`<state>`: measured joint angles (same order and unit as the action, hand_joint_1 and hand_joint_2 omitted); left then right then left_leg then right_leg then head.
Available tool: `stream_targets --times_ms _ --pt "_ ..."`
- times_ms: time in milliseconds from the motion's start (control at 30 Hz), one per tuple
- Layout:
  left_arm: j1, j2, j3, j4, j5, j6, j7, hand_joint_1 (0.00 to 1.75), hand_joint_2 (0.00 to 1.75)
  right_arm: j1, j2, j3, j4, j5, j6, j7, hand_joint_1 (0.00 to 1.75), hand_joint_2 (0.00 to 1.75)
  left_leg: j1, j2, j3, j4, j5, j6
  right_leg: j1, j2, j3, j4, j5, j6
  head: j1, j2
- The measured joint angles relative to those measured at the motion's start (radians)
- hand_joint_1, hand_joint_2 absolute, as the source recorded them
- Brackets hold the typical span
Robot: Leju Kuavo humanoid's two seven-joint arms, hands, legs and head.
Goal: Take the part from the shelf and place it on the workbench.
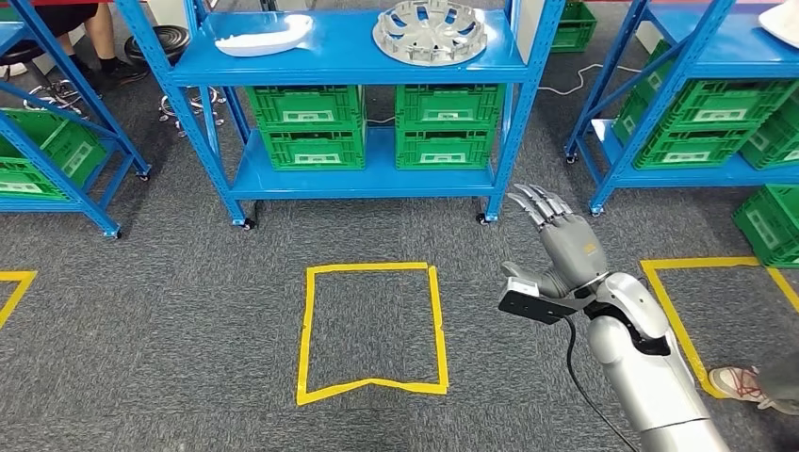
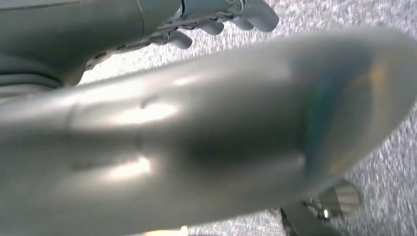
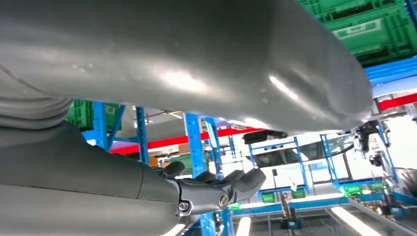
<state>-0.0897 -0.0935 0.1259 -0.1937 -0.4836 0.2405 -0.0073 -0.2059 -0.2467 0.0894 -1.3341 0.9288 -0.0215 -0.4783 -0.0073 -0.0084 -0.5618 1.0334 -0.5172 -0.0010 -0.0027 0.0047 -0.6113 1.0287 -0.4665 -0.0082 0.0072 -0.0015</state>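
My right hand (image 1: 568, 247) raised, fingers spread, empty. Left hand (image 2: 216, 19): state unclear. I'd approach blue steel shelf (image 1: 358, 66), square up to round silver spoked wheel cover (image 1: 431, 31) before reaching.

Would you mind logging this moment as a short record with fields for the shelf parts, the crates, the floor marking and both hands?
shelf: blue rack, straight ahead across grey carpet
parts on top shelf: white moulded part on the left, silver wheel cover on the right, apart
lower shelf: green crates, stacked in two columns
floor marking: yellow tape box before the rack
right hand: raised, fingers apart, holding nothing
left hand: above the carpet, fingers curled, nothing seen in them
bystander: a shoe at the right edge
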Motion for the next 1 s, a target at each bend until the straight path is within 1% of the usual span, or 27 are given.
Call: stream_targets --times_ms 33,67,100,133,167,200,233,267,300,333,367,400,467,533,567,600,667,700,733,767,800,833,867,900,933,967,1000 --pt "0.0 0.0 0.0 0.0 0.001 0.0 -0.002 0.0 0.0 0.0 0.0 -0.001 0.0 0.0 0.0 0.0 0.0 0.0 0.0 0.001 -0.005 0.014 -0.008 -0.007 -0.004 0.0 0.006 -0.004 -0.001 -0.005 -0.002 0.0" --pt "0.0 0.001 0.0 0.0 0.002 0.001 -0.003 0.0 0.0 0.0 0.001 -0.001 0.0 0.0 0.0 -0.001 0.0 0.0 0.001 0.002 -0.019 0.046 -0.024 -0.013 -0.008 0.0 0.013 -0.009 -0.001 -0.01 -0.003 0.0" --pt "0.001 0.001 0.0 0.0 0.004 0.001 -0.005 0.0 0.0 -0.001 0.002 -0.001 0.0 -0.001 0.0 -0.001 0.0 0.0 0.004 0.002 -0.047 0.097 -0.046 -0.019 -0.009 -0.001 0.018 -0.011 -0.004 -0.014 -0.004 0.0" --pt "0.003 0.001 0.001 0.0 0.006 0.001 -0.007 0.0 0.0 -0.002 0.003 -0.001 0.001 0.0 0.0 -0.001 0.0 0.0 0.007 0.003 -0.084 0.162 -0.07 -0.024 -0.01 -0.002 0.022 -0.011 -0.007 -0.017 -0.006 0.0" --pt "0.005 0.001 0.002 0.0 0.008 0.002 -0.008 0.0 0.0 -0.002 0.005 0.0 0.002 0.0 0.0 -0.001 0.0 0.0 0.01 0.003 -0.121 0.223 -0.087 -0.028 -0.01 -0.002 0.026 -0.011 -0.011 -0.018 -0.006 0.0" --pt "0.007 0.001 0.003 0.0 0.009 0.002 -0.008 0.0 0.0 -0.002 0.007 0.0 0.003 0.0 0.0 -0.001 0.0 0.0 0.012 0.003 -0.149 0.26 -0.087 -0.031 -0.011 -0.002 0.031 -0.011 -0.015 -0.017 -0.006 0.0" --pt "0.01 0.001 0.005 0.001 0.01 0.003 -0.009 0.0 0.0 -0.002 0.008 0.0 0.004 0.001 0.0 -0.001 0.0 0.0 0.014 0.003 -0.16 0.263 -0.069 -0.033 -0.012 -0.002 0.037 -0.01 -0.02 -0.016 -0.006 0.0" --pt "0.012 0.001 0.006 0.001 0.01 0.003 -0.009 0.0 0.0 -0.002 0.009 0.0 0.005 0.001 0.0 -0.001 0.0 0.0 0.016 0.003 -0.151 0.226 -0.033 -0.034 -0.014 -0.001 0.044 -0.01 -0.025 -0.013 -0.006 0.0" --pt "0.013 0.002 0.007 0.001 0.011 0.003 -0.01 0.0 0.0 -0.002 0.01 0.0 0.006 0.001 0.0 -0.001 0.0 0.0 0.017 0.004 -0.127 0.161 0.011 -0.035 -0.016 -0.001 0.053 -0.01 -0.031 -0.008 -0.006 0.0" --pt "0.013 0.002 0.008 0.001 0.011 0.003 -0.011 0.0 0.0 -0.003 0.011 0.0 0.006 0.001 0.0 -0.001 0.0 0.0 0.017 0.004 -0.098 0.096 0.042 -0.034 -0.016 -0.001 0.06 -0.01 -0.037 -0.003 -0.006 0.0" --pt "0.013 0.002 0.009 0.001 0.011 0.003 -0.012 0.0 0.0 -0.005 0.011 0.0 0.006 0.002 0.0 -0.001 0.0 0.0 0.016 0.003 -0.075 0.044 0.061 -0.03 -0.016 -0.001 0.063 -0.008 -0.043 0.004 -0.007 0.0" --pt "0.013 0.002 0.01 0.001 0.011 0.003 -0.012 0.0 0.0 -0.008 0.012 0.001 0.007 0.002 0.0 -0.002 0.0 0.0 0.015 0.003 -0.061 0.015 0.066 -0.023 -0.014 0.0 0.065 -0.008 -0.046 0.01 -0.007 0.0" --pt "0.013 0.002 0.014 0.001 0.012 0.003 -0.013 0.0 0.0 -0.016 0.013 0.002 0.011 0.005 0.001 -0.003 0.0 0.0 0.011 0.001 -0.057 0.006 0.06 -0.006 -0.014 0.0 0.065 -0.01 -0.048 0.023 -0.007 0.0" --pt "0.014 0.001 0.018 0.001 0.014 0.003 -0.013 0.0 0.0 -0.027 0.014 0.004 0.016 0.008 0.001 -0.005 0.0 0.0 0.012 0.002 -0.053 0.002 0.059 0.009 -0.016 -0.001 0.063 -0.005 -0.055 0.034 -0.005 0.0" --pt "0.014 0.002 0.02 0.001 0.014 0.004 -0.013 0.0 0.0 -0.034 0.014 0.005 0.019 0.01 0.0 -0.007 0.0 0.0 0.013 0.002 -0.05 -0.001 0.059 0.016 -0.017 -0.002 0.051 0.02 -0.068 0.038 -0.003 0.0" --pt "0.014 0.002 0.022 0.001 0.015 0.004 -0.013 0.0 0.0 -0.041 0.015 0.007 0.023 0.011 0.0 -0.01 0.0 0.0 0.014 0.002 -0.046 -0.003 0.057 0.022 -0.017 -0.002 0.026 0.069 -0.089 0.041 -0.002 0.0" --pt "0.014 0.004 0.026 0.001 0.016 0.007 -0.012 0.0 0.0 -0.051 0.018 0.011 0.033 0.012 -0.002 -0.012 0.0 0.0 0.012 0.002 -0.043 -0.003 0.052 0.03 -0.017 -0.003 -0.053 0.208 -0.139 0.044 0.001 0.0" --pt "0.016 0.003 0.026 0.001 0.017 0.008 -0.012 0.0 0.0 -0.052 0.018 0.012 0.038 0.011 -0.003 -0.013 0.0 0.0 0.01 0.002 -0.041 -0.002 0.049 0.032 -0.017 -0.002 -0.089 0.263 -0.15 0.044 0.0 0.0" --pt "0.017 0.003 0.026 0.001 0.017 0.01 -0.012 0.0 0.0 -0.052 0.019 0.014 0.042 0.011 -0.005 -0.013 0.0 0.0 0.009 0.001 -0.039 -0.002 0.046 0.033 -0.016 -0.002 -0.108 0.281 -0.141 0.043 0.001 0.0" --pt "0.018 0.003 0.026 0.001 0.016 0.011 -0.012 0.0 0.0 -0.053 0.019 0.015 0.046 0.009 -0.007 -0.013 0.0 0.0 0.007 0.0 -0.035 -0.001 0.043 0.033 -0.015 -0.002 -0.106 0.259 -0.113 0.04 0.001 0.0" --pt "0.019 0.003 0.026 0.001 0.016 0.012 -0.011 0.0 0.0 -0.054 0.019 0.016 0.049 0.008 -0.008 -0.012 0.0 0.0 0.007 -0.001 -0.03 -0.001 0.039 0.032 -0.014 -0.003 -0.085 0.2 -0.072 0.035 0.0 0.0" --pt "0.019 0.003 0.026 0.001 0.016 0.012 -0.011 0.0 0.0 -0.056 0.019 0.017 0.051 0.006 -0.01 -0.012 0.0 0.0 0.006 -0.001 -0.025 -0.001 0.036 0.03 -0.012 -0.003 -0.055 0.126 -0.034 0.029 0.0 0.0" --pt "0.018 0.003 0.026 0.001 0.016 0.012 -0.011 0.0 0.0 -0.059 0.019 0.017 0.053 0.006 -0.011 -0.012 0.0 0.0 0.004 -0.002 -0.022 0.0 0.032 0.027 -0.008 -0.005 -0.027 0.062 -0.009 0.024 0.0 0.0" --pt "0.018 0.003 0.026 0.001 0.015 0.012 -0.011 0.0 0.0 -0.061 0.019 0.017 0.054 0.005 -0.012 -0.012 0.0 0.0 0.003 -0.003 -0.021 0.001 0.029 0.021 -0.004 -0.005 -0.008 0.02 0.003 0.019 0.0 0.0" --pt "0.018 0.003 0.026 0.001 0.015 0.012 -0.01 0.0 0.0 -0.062 0.019 0.017 0.054 0.005 -0.013 -0.012 0.0 0.0 0.003 -0.003 -0.02 0.0 0.027 0.015 0.0 -0.005 0.001 0.002 0.002 0.015 0.0 0.0" --pt "0.018 0.002 0.026 0.001 0.015 0.012 -0.01 0.0 0.0 -0.063 0.019 0.017 0.054 0.005 -0.013 -0.012 0.0 0.0 0.003 -0.003 -0.02 -0.001 0.026 0.009 0.003 -0.004 0.002 0.0 0.0 0.012 0.0 0.0" --pt "0.018 0.003 0.026 0.001 0.015 0.012 -0.009 0.0 0.0 -0.063 0.019 0.017 0.055 0.005 -0.014 -0.012 0.0 0.0 0.004 -0.002 -0.019 -0.002 0.024 0.002 0.001 -0.003 0.004 -0.003 0.001 0.007 0.0 0.0"
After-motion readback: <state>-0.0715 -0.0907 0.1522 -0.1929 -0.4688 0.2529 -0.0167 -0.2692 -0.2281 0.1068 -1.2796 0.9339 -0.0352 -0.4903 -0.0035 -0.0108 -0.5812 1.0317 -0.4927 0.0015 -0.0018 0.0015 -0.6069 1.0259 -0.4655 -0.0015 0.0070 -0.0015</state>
